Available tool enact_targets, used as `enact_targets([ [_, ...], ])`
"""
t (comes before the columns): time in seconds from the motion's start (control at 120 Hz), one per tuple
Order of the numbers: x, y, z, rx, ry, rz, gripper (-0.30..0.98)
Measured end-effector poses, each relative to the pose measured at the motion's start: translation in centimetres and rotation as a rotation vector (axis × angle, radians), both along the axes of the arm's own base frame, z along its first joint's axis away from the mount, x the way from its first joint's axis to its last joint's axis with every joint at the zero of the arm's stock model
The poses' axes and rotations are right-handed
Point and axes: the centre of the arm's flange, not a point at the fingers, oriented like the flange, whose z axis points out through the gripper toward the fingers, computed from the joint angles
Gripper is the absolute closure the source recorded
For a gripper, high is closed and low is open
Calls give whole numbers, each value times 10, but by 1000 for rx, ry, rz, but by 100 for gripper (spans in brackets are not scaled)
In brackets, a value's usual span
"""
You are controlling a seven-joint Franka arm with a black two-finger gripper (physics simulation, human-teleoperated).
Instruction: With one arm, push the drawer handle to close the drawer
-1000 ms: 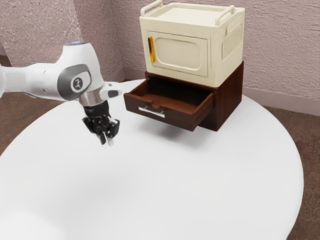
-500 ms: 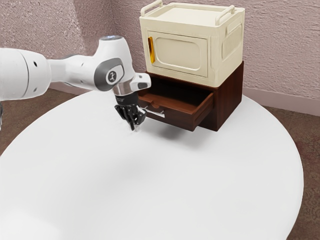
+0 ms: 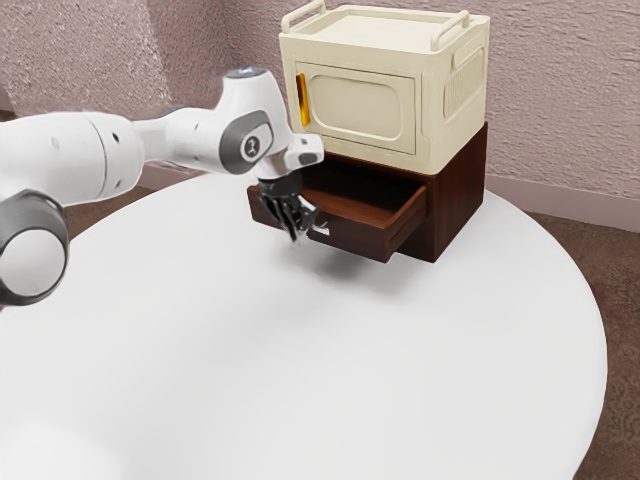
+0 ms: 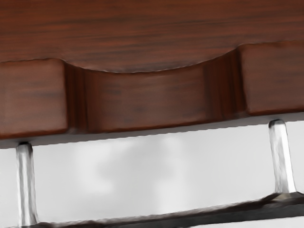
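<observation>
- White table (image 3: pixel 300 350) is spreading out up front
- Black gripper (image 3: pixel 296 237) is hanging right by the silver handle (image 3: pixel 322 231), and I'm not able to tell if the jaws are sitting apart or together, tbh
- Brown drawer (image 3: pixel 355 238) is sticking out of its cabinet (image 3: pixel 460 195)
- Cream box (image 3: pixel 360 107) is sitting on top
</observation>
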Motion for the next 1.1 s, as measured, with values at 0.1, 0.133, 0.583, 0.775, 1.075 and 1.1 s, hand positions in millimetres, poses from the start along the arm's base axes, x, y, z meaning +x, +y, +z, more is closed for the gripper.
enact_targets([
  [0.1,14,0,-4,4,-43,-8,71],
  [0.133,19,-2,-2,3,-60,-13,70],
  [0.583,59,6,-2,11,-245,-26,65],
  [0.775,72,2,0,-6,-340,-38,64],
  [1.075,83,-3,4,-22,-471,-55,63],
  [1.1,84,-3,4,-22,-478,-56,63],
])
